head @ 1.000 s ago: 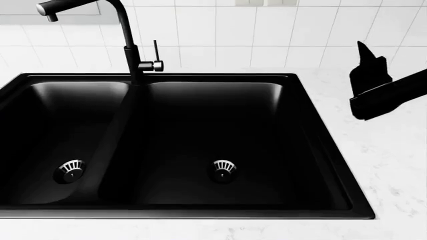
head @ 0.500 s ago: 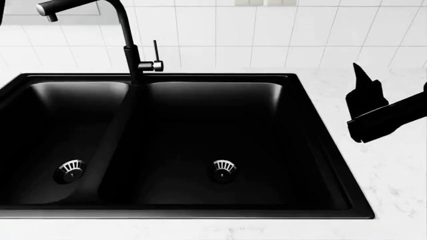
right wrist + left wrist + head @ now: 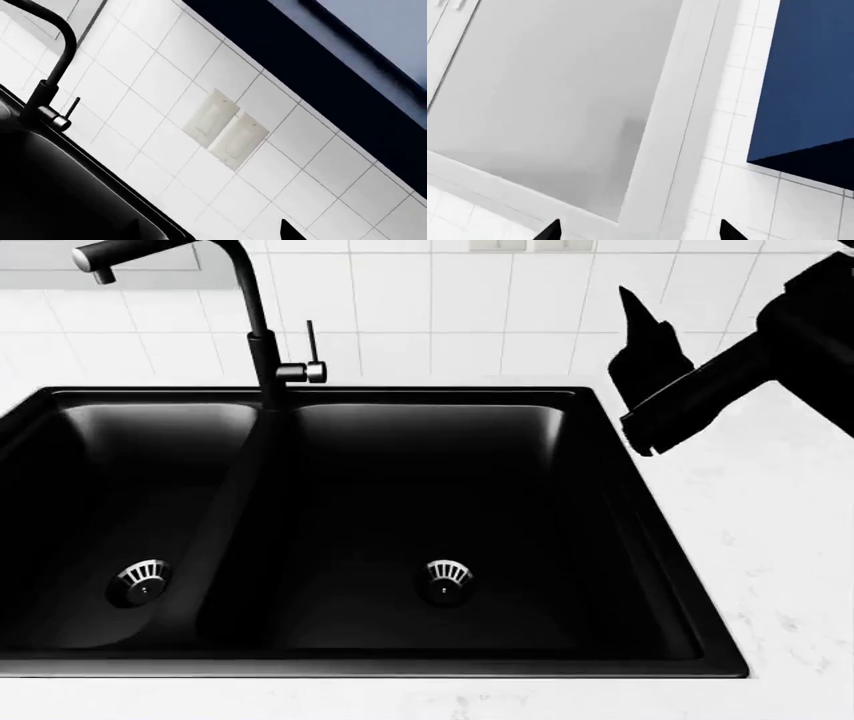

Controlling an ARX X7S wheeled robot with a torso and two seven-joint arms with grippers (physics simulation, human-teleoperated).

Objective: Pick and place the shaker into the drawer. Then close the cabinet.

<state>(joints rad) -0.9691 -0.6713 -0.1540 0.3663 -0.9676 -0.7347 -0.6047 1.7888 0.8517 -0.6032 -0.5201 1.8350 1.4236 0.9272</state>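
Head view: a black double-basin sink (image 3: pixel 347 400) sits in a white marbled countertop (image 3: pixel 787 570); each basin holds only a metal drain strainer (image 3: pixel 449 578). A black faucet (image 3: pixel 247 310) stands behind. The right gripper (image 3: pixel 647 360) hangs above the sink's right rim; its spread cannot be told.

Left wrist view: the left gripper's fingertips (image 3: pixel 550 231) stand wide apart before a frosted window (image 3: pixel 547 100) and navy wall cabinet (image 3: pixel 807 85).

Right wrist view: tiled wall (image 3: pixel 153 100), two pale wall switches (image 3: pixel 227 130), the faucet.

No view shows shaker or drawer.

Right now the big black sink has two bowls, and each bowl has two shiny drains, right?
Not quite. The black sink does have two bowls, but each bowl has only one shiny drain; the head view shows it.
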